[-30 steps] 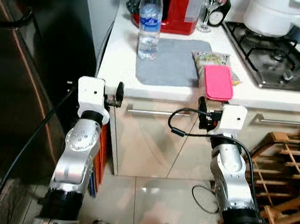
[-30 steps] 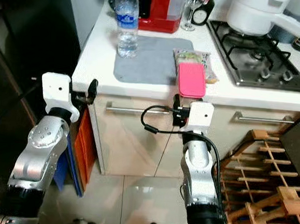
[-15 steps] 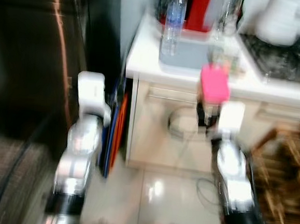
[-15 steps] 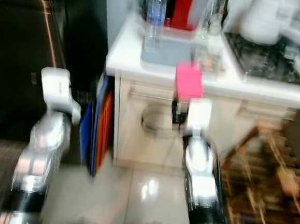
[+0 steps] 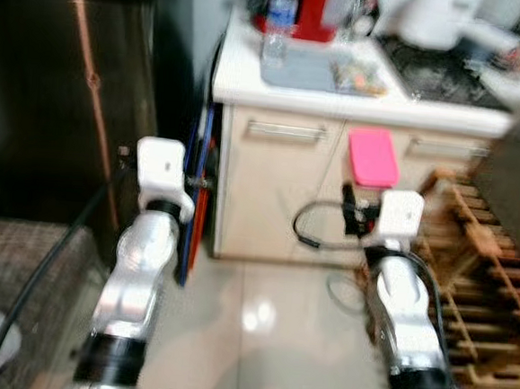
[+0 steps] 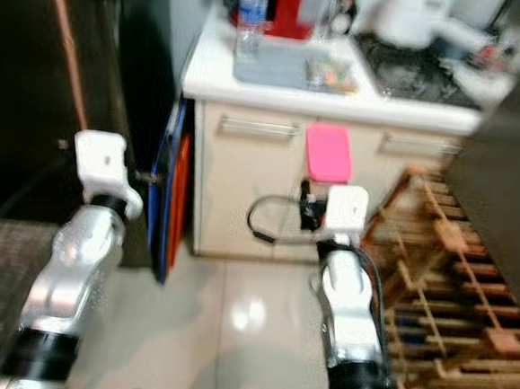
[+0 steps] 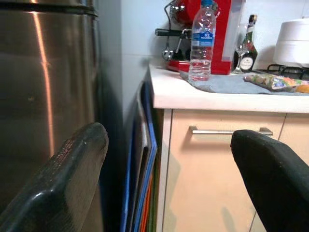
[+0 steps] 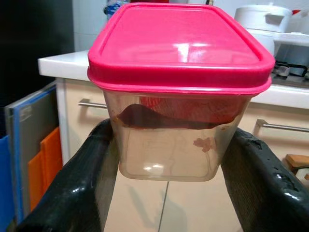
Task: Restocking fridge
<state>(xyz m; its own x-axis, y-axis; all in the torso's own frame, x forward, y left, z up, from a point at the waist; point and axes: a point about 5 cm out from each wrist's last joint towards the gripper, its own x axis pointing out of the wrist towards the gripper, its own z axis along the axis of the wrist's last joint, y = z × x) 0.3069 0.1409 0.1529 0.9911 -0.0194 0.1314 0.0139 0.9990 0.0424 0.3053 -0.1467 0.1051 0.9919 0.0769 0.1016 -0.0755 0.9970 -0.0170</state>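
Sitting clamped in right tool (image 8: 169,159): pink-lidded container (image 8: 179,92).

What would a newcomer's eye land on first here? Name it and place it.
The pink-lidded container, held off the counter between the right gripper's black fingers, out in front of the cream cabinets. Next, the dark steel fridge to the robot's left, with the open left gripper facing the gap beside it.

Pink-lidded container (image 6: 328,152) before cream cabinet (image 6: 243,184), water bottle (image 6: 249,13) on counter (image 6: 202,71), wooden rack (image 6: 442,281)
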